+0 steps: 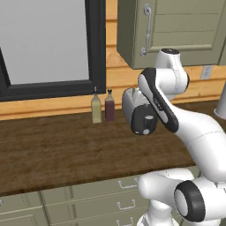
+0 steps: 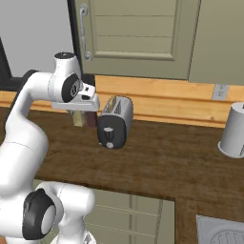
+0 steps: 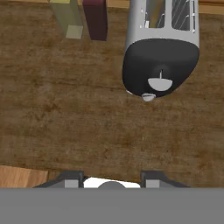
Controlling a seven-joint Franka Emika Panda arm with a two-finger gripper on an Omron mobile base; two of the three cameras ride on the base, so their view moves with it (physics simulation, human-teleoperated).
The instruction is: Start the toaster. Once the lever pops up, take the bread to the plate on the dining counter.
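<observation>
Looking down along the hand, you had the gripper (image 3: 111,178) hanging above bare wooden counter (image 3: 65,122), its two dark fingertips (image 3: 70,178) standing partly apart with nothing between them and touching nothing. A lighter strip of wood lay at the counter's near edge, by the left fingertip in the hand view.

Farther out, you could see the toaster (image 3: 161,48) standing on the counter (image 2: 157,162), well clear of the fingertips and a little to their right in the hand view. Its dark end panel (image 3: 160,65) faced the robot, carrying a grey lever and a grey knob (image 3: 160,84). Its silver body (image 2: 121,109) ran back toward the wall, slots on top; whether bread sat in them you could not tell.

Just left of the toaster stood two small bottles side by side, a pale yellow-green bottle (image 1: 96,109) and a dark red bottle (image 1: 109,107), close against the back of the counter.

Beyond them ran the wooden wall strip (image 1: 53,106), with a dark-framed window (image 1: 48,44) above the bottles and an olive cabinet door (image 2: 138,33) with a metal handle (image 2: 85,33) above the toaster. Off to the right in the right base view, a paper towel roll on a holder stood on the counter, with a wall outlet (image 2: 219,91) behind it.
</observation>
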